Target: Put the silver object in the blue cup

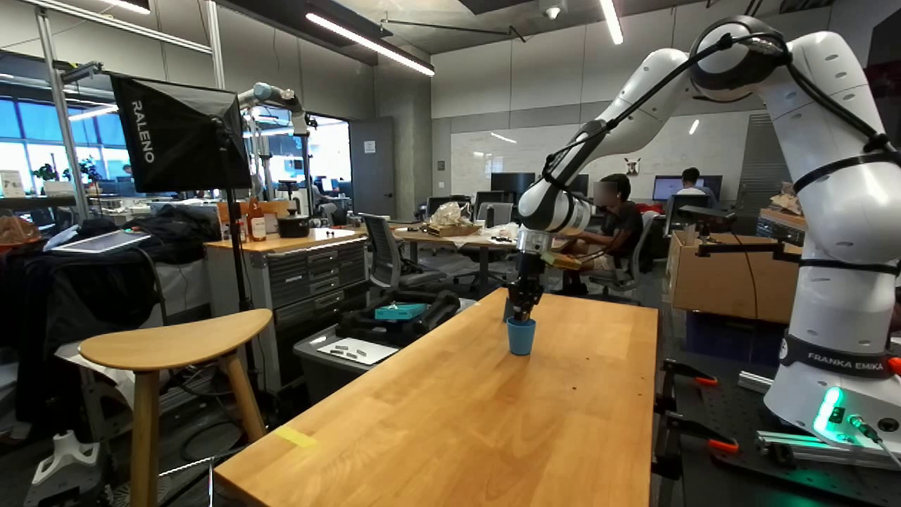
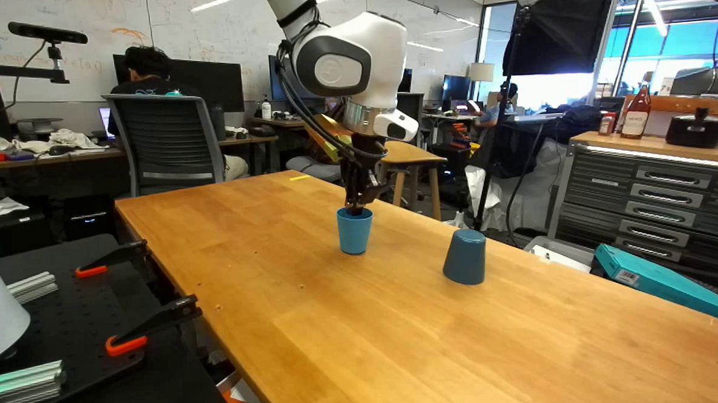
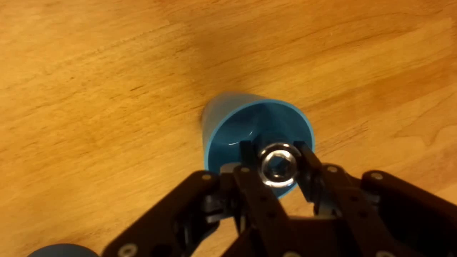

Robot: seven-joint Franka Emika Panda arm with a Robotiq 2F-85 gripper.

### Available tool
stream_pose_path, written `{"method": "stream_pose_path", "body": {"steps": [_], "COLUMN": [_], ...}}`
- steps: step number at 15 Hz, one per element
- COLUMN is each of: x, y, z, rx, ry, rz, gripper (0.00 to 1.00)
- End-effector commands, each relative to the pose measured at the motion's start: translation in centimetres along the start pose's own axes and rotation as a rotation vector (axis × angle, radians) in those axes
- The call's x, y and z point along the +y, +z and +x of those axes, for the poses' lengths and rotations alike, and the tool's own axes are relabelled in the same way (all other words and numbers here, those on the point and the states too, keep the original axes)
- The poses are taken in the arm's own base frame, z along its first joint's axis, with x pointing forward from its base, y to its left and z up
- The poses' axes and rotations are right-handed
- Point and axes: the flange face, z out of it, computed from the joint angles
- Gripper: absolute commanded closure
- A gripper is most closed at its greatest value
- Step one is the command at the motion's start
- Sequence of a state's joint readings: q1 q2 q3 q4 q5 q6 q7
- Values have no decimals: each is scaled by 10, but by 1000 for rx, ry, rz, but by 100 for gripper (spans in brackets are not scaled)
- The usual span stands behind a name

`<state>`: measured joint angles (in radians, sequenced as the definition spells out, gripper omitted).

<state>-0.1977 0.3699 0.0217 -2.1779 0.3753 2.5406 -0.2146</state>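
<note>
Silver object, one, ring-shaped as seen end-on: between the jaws of the gripper, which are closed on it from both sides. Blue cup, one, upright on the tabletop, directly below the gripper; jaw tips at or just inside its mouth, depth uncertain. Second cup, darker, inverted, apart from the gripper. Progress: grasp and alignment judged done; letting go inside the blue cup and lifting clear outstanding.
</note>
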Motion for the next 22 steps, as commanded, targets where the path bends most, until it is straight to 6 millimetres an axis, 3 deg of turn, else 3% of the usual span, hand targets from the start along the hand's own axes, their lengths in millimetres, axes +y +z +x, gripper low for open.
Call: {"method": "stream_pose_path", "body": {"steps": [1, 3, 4, 5, 10, 12, 13, 16, 22], "x": [-1, 0, 1, 1, 4, 5, 5, 5, 2], "y": [5, 10, 12, 13, 14, 13, 12, 4, -53], "z": [-2, -3, -3, -3, -1, 0, 1, 5, 34], "rx": [15, -4, -7, -12, -15, -14, -15, -20, -47], "ry": [-16, -20, -18, -18, -19, -18, -19, -26, -84], "rz": [1, -7, -9, -10, -19, -19, -18, -8, 61], "gripper": [92, 88, 44, 43, 7, 7, 1, 0, 0]}}
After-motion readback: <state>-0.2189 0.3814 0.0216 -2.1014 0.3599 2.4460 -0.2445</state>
